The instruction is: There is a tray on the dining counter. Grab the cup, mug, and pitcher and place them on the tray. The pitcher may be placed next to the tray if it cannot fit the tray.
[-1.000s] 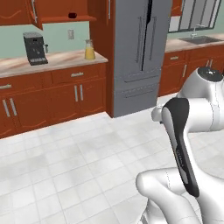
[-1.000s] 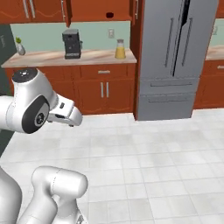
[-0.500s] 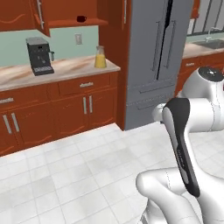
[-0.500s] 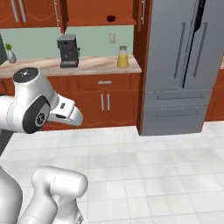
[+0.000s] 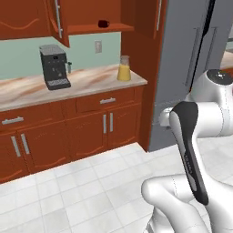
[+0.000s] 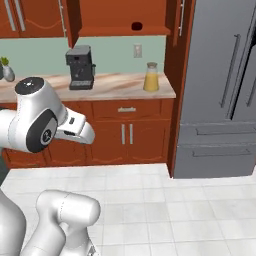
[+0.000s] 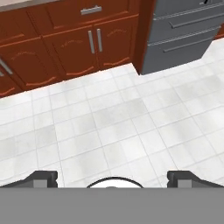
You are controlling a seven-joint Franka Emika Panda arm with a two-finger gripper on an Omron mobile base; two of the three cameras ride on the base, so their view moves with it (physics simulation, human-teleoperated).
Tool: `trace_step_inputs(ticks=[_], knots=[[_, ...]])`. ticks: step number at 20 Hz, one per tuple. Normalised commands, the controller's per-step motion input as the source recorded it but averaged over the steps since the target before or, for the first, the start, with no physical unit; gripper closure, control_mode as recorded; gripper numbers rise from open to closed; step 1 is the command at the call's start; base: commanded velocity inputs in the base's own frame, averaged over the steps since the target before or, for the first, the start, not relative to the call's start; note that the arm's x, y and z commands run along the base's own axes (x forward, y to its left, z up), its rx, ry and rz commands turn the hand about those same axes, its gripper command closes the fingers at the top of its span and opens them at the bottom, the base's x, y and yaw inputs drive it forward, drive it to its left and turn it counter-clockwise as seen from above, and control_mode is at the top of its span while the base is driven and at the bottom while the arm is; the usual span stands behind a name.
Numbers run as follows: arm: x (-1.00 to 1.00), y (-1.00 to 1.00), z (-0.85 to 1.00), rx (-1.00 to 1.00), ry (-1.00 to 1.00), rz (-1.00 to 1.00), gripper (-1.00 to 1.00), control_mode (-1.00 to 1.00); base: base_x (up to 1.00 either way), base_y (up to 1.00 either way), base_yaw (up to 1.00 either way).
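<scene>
Base drove nearer; pitcher holds yellow liquid.

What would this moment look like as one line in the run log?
phase: approaching | jaws: open, empty | pitcher: on counter beside fridge | mug: on open shelf above | coffee machine: left of pitcher

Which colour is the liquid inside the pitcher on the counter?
Yellow, under a clear glass top; the pitcher shows best in the right base view.
</scene>
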Motion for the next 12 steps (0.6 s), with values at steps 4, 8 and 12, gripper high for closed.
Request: trace_step_inputs(ticks=[4, 8, 12], knots=[[0.0, 0.0, 0.0, 0.0, 0.0, 0.0, -1.0, 1.0, 1.0, 0.0, 0.11], [0.0, 0.0, 0.0, 0.0, 0.0, 0.0, -1.0, 1.0, 0.93, -0.04, 0.13], [0.0, 0.0, 0.0, 0.0, 0.0, 0.0, -1.0, 1.0, 0.58, -0.24, 0.17]])
